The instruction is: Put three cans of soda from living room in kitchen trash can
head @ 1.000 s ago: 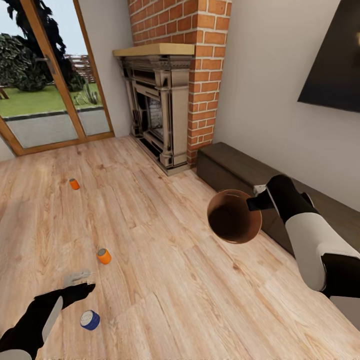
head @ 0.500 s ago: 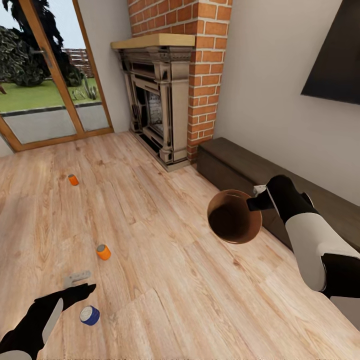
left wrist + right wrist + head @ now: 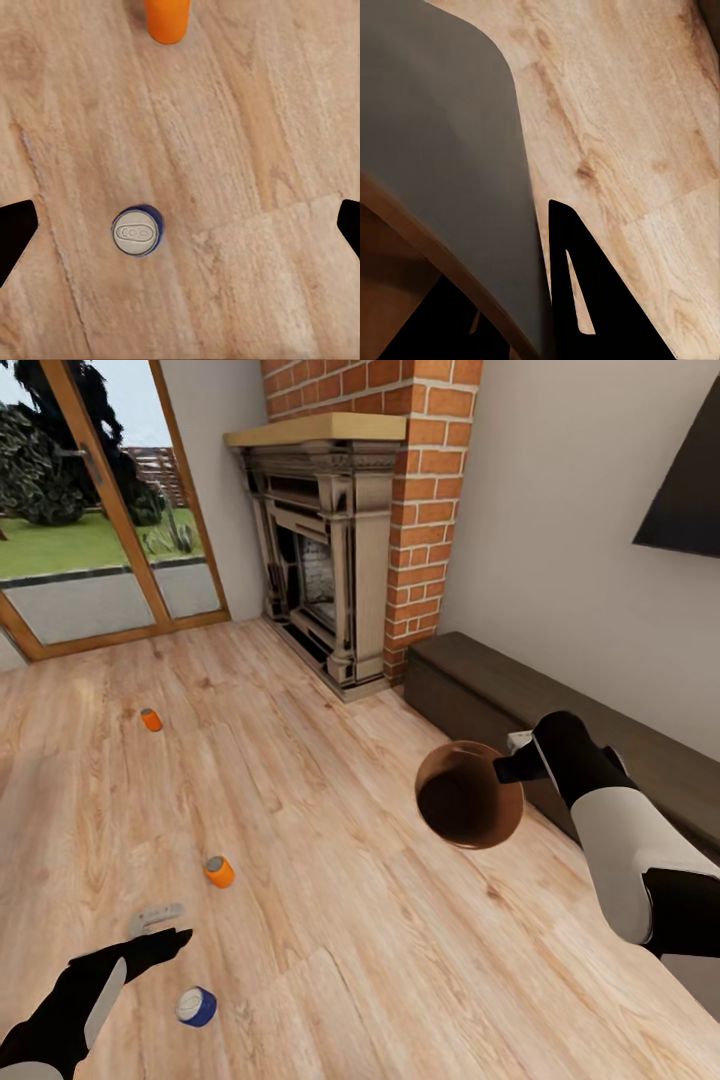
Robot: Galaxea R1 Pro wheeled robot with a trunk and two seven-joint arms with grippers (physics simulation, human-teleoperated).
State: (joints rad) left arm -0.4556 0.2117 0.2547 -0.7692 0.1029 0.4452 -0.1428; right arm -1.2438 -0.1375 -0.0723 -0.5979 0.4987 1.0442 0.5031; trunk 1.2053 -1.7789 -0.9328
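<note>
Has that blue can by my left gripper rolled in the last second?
No. The blue can keeps its offset from the nearer orange can; the whole view shifted with the camera.

Wood plank floor (image 3: 330, 880); two orange cans (image 3: 219, 871), seemingly upright blue can (image 3: 196, 1006).

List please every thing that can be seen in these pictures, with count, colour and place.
Soda cans: two, orange, upright on the floor, one near the left gripper, one farther toward the doors.
Blue can: one, blue with grey top, upright on the floor beside the left gripper.
Bin: one, glossy brown, held off the floor.
Fireplace: one, red brick, wood mantel.
Glass doors: wood-framed, far left.
TV: one, black, on the wall.
Low cabinet: one, dark brown, under the TV.
Floor: light wood planks.
Left gripper: open, above the floor.
Right gripper: shut on the bin's rim.
</note>
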